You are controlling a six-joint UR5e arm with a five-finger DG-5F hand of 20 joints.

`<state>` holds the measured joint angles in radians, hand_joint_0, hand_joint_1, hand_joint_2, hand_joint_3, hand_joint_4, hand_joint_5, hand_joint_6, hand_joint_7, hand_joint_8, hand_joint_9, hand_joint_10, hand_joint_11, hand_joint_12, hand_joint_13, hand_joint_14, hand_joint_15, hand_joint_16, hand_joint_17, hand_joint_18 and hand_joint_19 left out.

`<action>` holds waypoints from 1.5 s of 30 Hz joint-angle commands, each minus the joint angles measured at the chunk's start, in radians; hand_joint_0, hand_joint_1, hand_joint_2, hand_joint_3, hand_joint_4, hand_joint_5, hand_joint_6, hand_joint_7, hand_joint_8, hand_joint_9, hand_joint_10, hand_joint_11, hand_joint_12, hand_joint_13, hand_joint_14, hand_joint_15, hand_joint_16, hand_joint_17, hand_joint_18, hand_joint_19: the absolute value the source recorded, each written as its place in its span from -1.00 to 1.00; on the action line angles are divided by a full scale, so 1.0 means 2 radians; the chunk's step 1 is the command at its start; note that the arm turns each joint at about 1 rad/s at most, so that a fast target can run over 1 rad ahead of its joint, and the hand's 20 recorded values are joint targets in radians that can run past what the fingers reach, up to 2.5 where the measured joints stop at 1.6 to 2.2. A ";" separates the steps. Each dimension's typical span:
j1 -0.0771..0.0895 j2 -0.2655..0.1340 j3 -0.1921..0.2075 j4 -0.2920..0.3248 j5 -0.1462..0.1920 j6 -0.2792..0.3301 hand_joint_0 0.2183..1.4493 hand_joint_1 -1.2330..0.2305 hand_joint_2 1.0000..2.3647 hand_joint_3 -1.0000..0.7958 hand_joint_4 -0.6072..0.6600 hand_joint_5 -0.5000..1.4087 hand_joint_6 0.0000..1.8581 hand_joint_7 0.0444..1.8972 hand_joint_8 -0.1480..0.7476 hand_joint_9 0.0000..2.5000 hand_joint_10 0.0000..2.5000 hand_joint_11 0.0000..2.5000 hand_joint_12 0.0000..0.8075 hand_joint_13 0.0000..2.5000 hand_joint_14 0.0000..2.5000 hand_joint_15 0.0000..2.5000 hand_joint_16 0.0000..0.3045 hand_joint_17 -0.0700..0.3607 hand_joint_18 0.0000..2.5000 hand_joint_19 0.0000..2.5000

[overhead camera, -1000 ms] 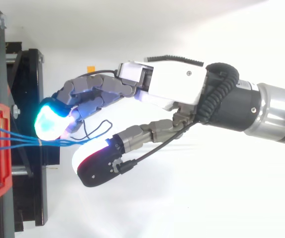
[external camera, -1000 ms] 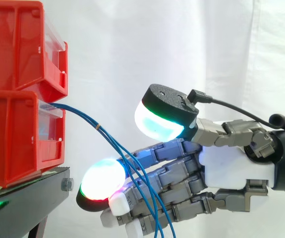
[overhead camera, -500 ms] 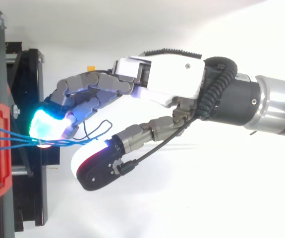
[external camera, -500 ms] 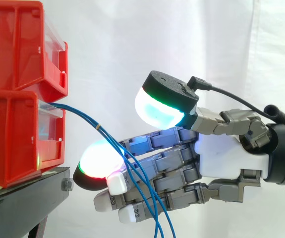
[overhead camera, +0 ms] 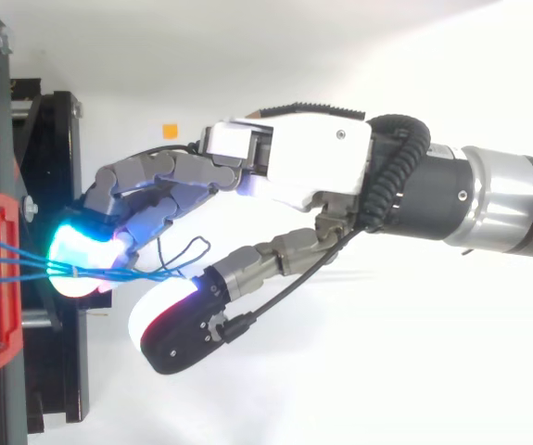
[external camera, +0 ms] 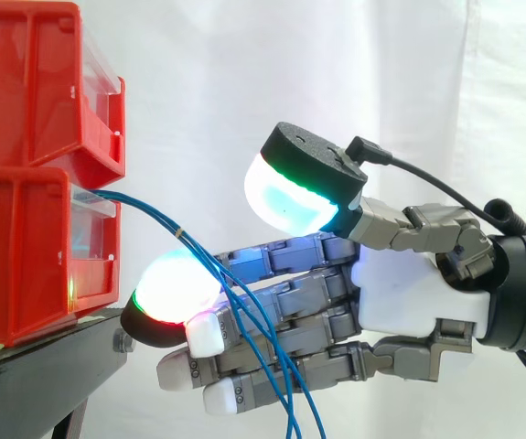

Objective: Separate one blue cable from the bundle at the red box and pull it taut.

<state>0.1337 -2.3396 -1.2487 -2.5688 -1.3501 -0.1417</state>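
We see the robot hand (external camera: 413,306) extended leftward and spread, thumb raised clear of the straight fingers, pinching nothing. Stacked red boxes (external camera: 34,247) sit on a black stand (external camera: 48,361). From the side, the blue cables (external camera: 157,218) leave the lower box and droop across the fingers. From above, they converge at a glowing fingertip (overhead camera: 76,262).

i see glossy red plastic bins (external camera: 25,256), smooth blue cables (external camera: 140,207), a matt black stand (external camera: 48,366), a white cloth curtain (external camera: 244,73).
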 commanded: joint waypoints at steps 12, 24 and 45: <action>0.000 -0.001 0.002 0.007 -0.011 0.008 -0.32 -0.25 -0.98 -0.26 0.31 -0.60 -0.46 0.37 0.00 -0.44 -0.99 -0.58 -0.17 -0.54 -0.99 -0.78 -0.74 -0.26 -0.64 -0.66; -0.001 -0.001 0.002 0.010 -0.015 0.008 -0.37 -0.23 -0.99 -0.34 0.30 -0.62 -0.29 0.17 0.02 -0.41 -0.99 -0.56 -0.16 -0.50 -0.99 -0.75 -0.74 -0.26 -0.60 -0.63; -0.007 -0.001 0.002 0.017 -0.028 0.009 -0.36 -0.35 -0.97 -0.08 0.27 -0.66 -0.06 0.16 0.04 -0.32 -0.99 -0.45 -0.12 -0.43 -0.99 -0.71 -0.73 -0.25 -0.54 -0.60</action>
<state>0.1222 -2.3420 -1.2451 -2.5365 -1.4034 -0.1251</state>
